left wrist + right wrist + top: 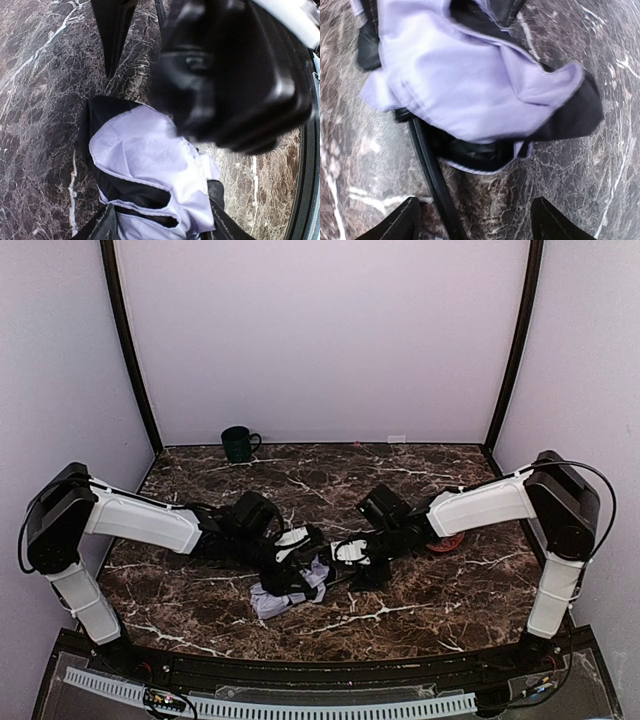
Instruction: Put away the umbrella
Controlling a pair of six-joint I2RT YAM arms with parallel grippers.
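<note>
The umbrella lies in the middle of the counter, a bit toward the near edge, and both arms meet right over it. It is folded down but not neat. It is a soft, crumpled heap, so the step in hand looks like gathering the loose cloth into a tight bundle. The job looks about halfway done, since nothing holds the cloth shut.

The left end effector has the cloth packed between its two fingers, but it is still part open and not yet pinching the bundle. The right end effector is wide, with nothing in it. Its fingers stand on each side of the thin black shaft, which runs out from under the cloth, close to one finger.

The next move, I think, is for the right one to close on the shaft or on a fold of cloth while the left one stays around the bundle. It should go slowly, because the cloth is floppy and could slip out or puff open.

The umbrella is pale purple-white on the outside and black on the inside. The black lining peeks out at the edges and in the folds. I cannot see the handle.
</note>
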